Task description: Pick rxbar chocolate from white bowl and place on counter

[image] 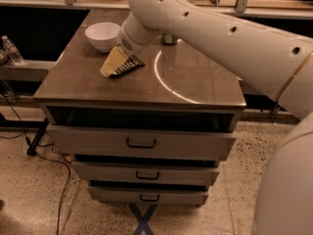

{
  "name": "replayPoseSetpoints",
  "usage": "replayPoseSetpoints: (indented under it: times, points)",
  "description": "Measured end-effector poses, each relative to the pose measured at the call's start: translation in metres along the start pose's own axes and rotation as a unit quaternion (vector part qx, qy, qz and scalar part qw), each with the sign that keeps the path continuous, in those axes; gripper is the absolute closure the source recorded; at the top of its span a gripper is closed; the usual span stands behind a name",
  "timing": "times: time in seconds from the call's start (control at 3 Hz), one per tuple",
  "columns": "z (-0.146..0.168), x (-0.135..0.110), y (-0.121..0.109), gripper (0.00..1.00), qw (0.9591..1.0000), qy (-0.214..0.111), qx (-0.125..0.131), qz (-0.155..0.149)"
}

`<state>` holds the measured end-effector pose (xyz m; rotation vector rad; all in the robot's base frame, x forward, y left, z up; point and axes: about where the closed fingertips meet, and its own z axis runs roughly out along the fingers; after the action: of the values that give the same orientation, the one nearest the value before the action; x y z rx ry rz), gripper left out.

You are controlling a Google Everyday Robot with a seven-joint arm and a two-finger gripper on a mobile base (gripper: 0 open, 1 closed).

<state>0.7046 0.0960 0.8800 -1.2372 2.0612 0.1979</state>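
Nearest, on the speckled floor: one blue cross of tape (143, 220) and one black cable (59, 182) at the left. Above them stands one grey cabinet with three drawers (142, 142), each with one dark handle. Its glossy top, the bench (205, 84), carries one bright curved reflection (159, 73).

One rxbar chocolate (130, 66) lies on the bench, left of centre, outside the white bowl (102, 35) and just in front of it. Its dark wrapper shows pale markings too small to read. One claw (113, 62) sits at the bar's left end, touching it; whether it grips the bar cannot be told. Behind the arm (220, 38), one green can (169, 39) shows in part. Far left, off the bench, stands one water bottle (11, 50).
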Motion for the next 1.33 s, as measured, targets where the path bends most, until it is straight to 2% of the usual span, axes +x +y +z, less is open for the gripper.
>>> replayPoseSetpoints:
  times: [0.33, 0.67, 1.0, 1.33]
  points:
    - [-0.011, 0.008, -0.009, 0.0, 0.9995, -0.03, 0.003, 0.013]
    - [-0.042, 0.032, -0.029, 0.0, 0.9961, -0.08, 0.018, 0.033]
    - [-0.09, 0.059, -0.064, 0.0, 0.9884, -0.136, 0.053, 0.042]
    - [-0.128, 0.072, -0.105, 0.0, 0.9755, -0.201, 0.082, 0.039]
